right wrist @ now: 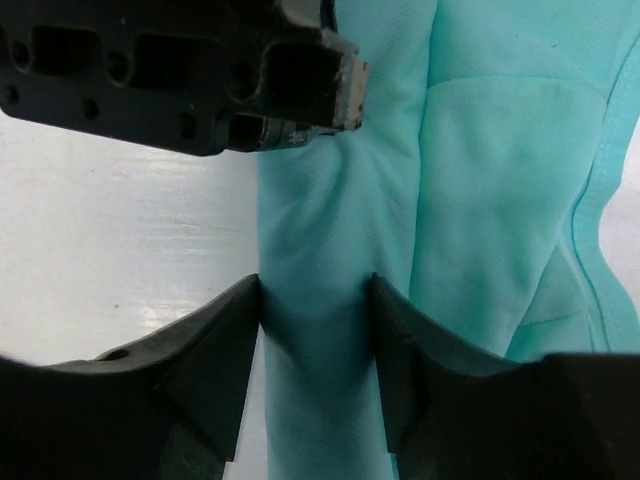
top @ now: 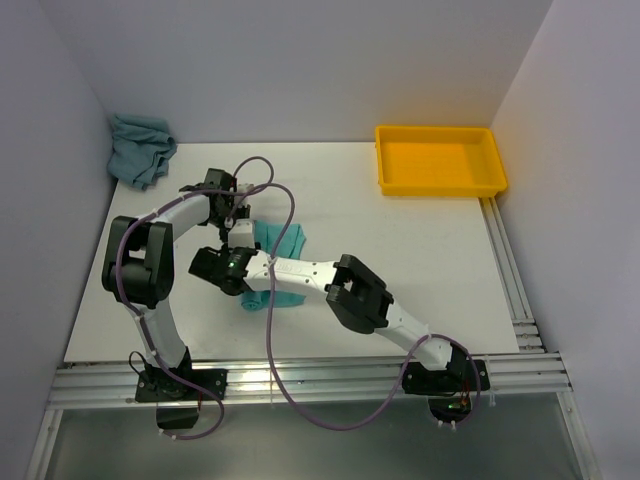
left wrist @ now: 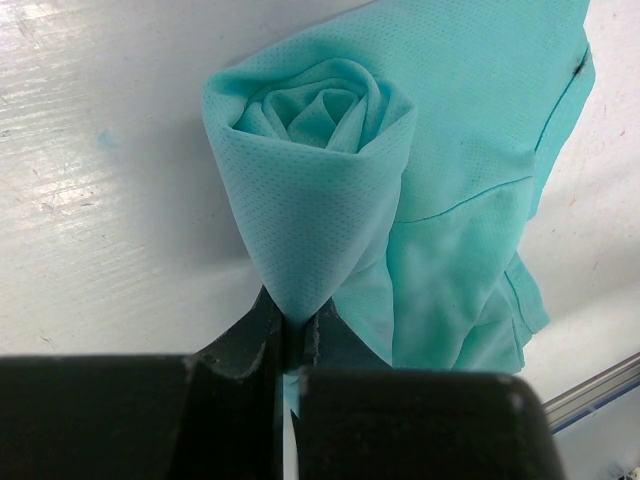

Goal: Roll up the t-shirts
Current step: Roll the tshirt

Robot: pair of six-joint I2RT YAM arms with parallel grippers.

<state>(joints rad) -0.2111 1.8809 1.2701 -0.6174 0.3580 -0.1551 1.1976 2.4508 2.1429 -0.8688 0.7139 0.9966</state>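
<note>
A bright mint-turquoise t-shirt (top: 284,241) lies mid-table, its left side wound into a roll (left wrist: 310,210). My left gripper (left wrist: 290,335) is shut on the pinched end of that roll; from above it sits at the roll's far end (top: 228,222). My right gripper (right wrist: 315,300) straddles the roll lower down, a jaw on each side, closing on it. The left gripper's body (right wrist: 200,70) shows just beyond. The unrolled part of the shirt (right wrist: 510,190) lies flat to the right. A duller grey-teal t-shirt (top: 140,148) sits crumpled in the far-left corner.
A yellow plastic tray (top: 445,188) stands at the back right. White walls close in the table on the left, back and right. Aluminium rails (top: 515,280) run along the right and near edges. The right forearm (top: 310,275) crosses over the shirt.
</note>
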